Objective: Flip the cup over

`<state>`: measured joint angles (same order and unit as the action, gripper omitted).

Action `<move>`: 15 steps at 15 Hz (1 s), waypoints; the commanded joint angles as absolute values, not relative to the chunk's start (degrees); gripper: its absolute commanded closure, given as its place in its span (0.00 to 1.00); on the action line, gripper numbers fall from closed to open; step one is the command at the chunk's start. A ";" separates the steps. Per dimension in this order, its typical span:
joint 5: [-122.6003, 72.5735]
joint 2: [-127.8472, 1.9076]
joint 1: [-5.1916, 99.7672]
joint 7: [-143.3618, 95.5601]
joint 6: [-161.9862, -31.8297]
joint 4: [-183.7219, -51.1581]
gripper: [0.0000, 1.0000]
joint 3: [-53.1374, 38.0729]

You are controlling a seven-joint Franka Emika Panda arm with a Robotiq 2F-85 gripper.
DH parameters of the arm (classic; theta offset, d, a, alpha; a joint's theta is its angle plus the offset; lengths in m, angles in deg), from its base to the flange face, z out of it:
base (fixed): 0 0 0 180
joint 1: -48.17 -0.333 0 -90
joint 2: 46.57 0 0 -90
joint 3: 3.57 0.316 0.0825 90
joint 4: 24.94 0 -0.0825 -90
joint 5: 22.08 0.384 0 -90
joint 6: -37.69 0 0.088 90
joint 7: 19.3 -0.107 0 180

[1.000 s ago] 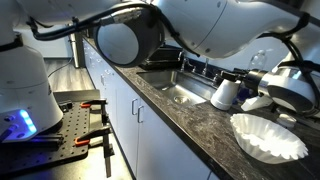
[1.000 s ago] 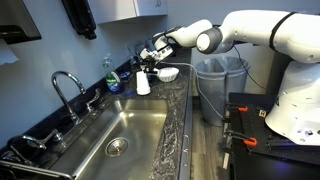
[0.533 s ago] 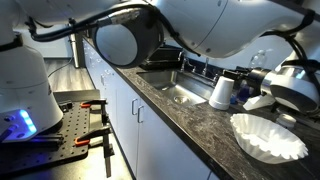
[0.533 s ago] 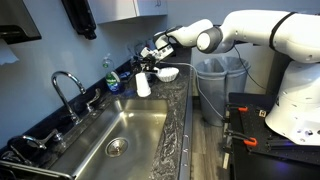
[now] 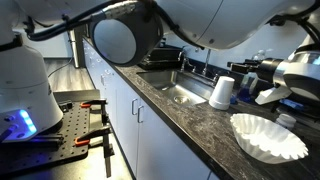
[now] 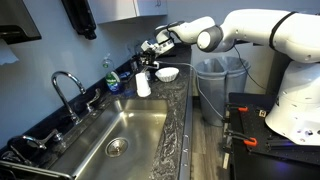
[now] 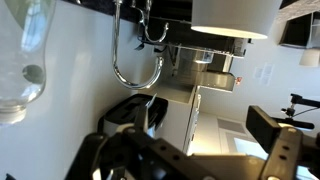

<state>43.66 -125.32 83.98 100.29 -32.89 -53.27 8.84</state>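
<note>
In an exterior view the stainless steel sink basin [image 6: 118, 135] is seen at the left, and the plain white tapered cup [image 6: 143, 84] stands upright on the dark speckled stone counter [image 6: 172, 125] beyond it, narrow end uppermost. The black Robotiq gripper [image 6: 152, 50] is held just above and slightly behind the cup with nothing between its spread jaws. To the right a white fluted coffee-filter bowl [image 6: 168, 73] sits near, so open room is judged to lie toward the sink.

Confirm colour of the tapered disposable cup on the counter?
Plain white tapered disposable cup, no print; clearest in an exterior view.
</note>
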 commanded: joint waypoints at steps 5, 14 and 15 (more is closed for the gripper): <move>40.93 -126.77 82.00 97.05 -34.60 -42.04 0.00 8.56; 31.11 -122.59 78.64 98.61 -41.82 -45.14 0.00 8.95; 30.45 -122.55 78.31 98.61 -42.15 -45.14 0.00 9.13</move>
